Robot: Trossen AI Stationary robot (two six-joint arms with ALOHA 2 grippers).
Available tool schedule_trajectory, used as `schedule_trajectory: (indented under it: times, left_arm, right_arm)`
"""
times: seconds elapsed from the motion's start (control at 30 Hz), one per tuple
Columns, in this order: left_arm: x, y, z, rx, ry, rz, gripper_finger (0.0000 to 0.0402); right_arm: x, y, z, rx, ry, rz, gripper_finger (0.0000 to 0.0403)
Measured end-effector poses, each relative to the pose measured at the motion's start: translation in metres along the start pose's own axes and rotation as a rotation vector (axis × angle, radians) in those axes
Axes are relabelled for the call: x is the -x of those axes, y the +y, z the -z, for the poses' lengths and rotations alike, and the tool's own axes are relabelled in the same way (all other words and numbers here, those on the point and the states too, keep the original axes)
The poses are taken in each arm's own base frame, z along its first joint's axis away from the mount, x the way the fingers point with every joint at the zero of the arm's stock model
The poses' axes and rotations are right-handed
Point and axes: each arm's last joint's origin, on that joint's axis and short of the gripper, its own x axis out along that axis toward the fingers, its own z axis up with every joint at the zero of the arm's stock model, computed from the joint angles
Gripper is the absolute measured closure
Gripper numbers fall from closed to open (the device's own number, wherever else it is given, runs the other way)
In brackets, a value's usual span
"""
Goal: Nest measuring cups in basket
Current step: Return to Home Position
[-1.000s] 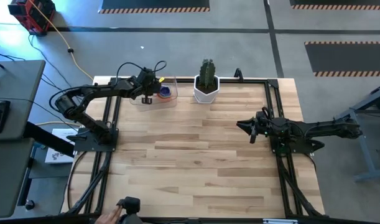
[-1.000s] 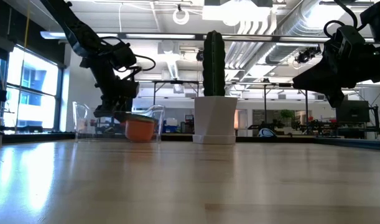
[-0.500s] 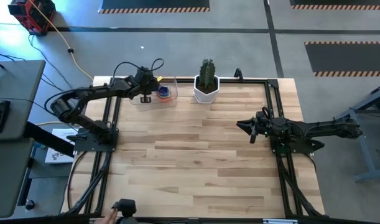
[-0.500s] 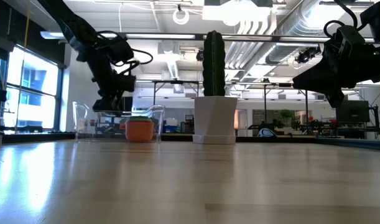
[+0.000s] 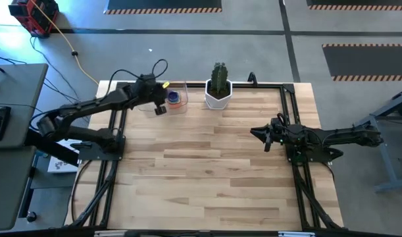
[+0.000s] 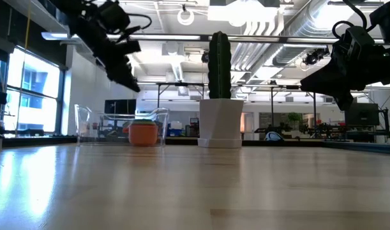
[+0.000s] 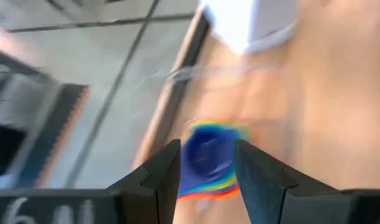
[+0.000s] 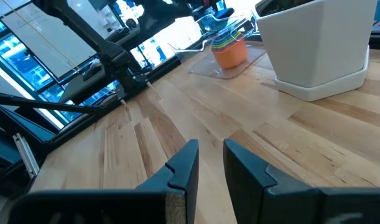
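The measuring cups (image 5: pixel 175 98) sit nested in one stack, blue on top (image 7: pixel 208 155) and orange outermost (image 6: pixel 143 133), standing on the floor of the clear basket (image 5: pixel 148 105) at its end nearest the cactus pot. The basket (image 6: pixel 105 128) rests on the table's far left part. My left gripper (image 5: pixel 158 108) hangs above the basket (image 6: pixel 131 84), open, with nothing between its fingers (image 7: pixel 207 152); the stack shows through the gap, well below. My right gripper (image 5: pixel 260 138) waits at the table's right side, open and empty (image 8: pixel 211 152).
A white hexagonal pot with a cactus (image 5: pixel 218 91) stands just right of the basket at the far edge (image 6: pixel 220 121). Black frame rails (image 5: pixel 289 112) run along the table's left, right and far sides. Bare wood (image 5: pixel 201 171) fills the middle and near part.
My left gripper has risen out of the basket until it is well above its rim, and its wrist has rolled. The stack of cups has stayed in the basket where it was. My right arm has kept still.
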Motion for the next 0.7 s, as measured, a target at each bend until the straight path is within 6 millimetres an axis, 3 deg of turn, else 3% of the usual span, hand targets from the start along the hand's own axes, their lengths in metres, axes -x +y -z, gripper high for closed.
schedule_trajectory:
  times: [0.2, 0.7]
  left_arm:
    - [0.017, -0.028, -0.017, 0.076, -0.108, 0.145, 0.0266]
    - [0.045, -0.088, -0.036, -0.07, -0.297, 0.624, 0.0329]
  right_arm:
    - [0.0, 0.0, 0.0, 0.0, 0.0, 0.0, 0.0336]
    - [0.0, 0.0, 0.0, 0.0, 0.0, 0.0, 0.0336]
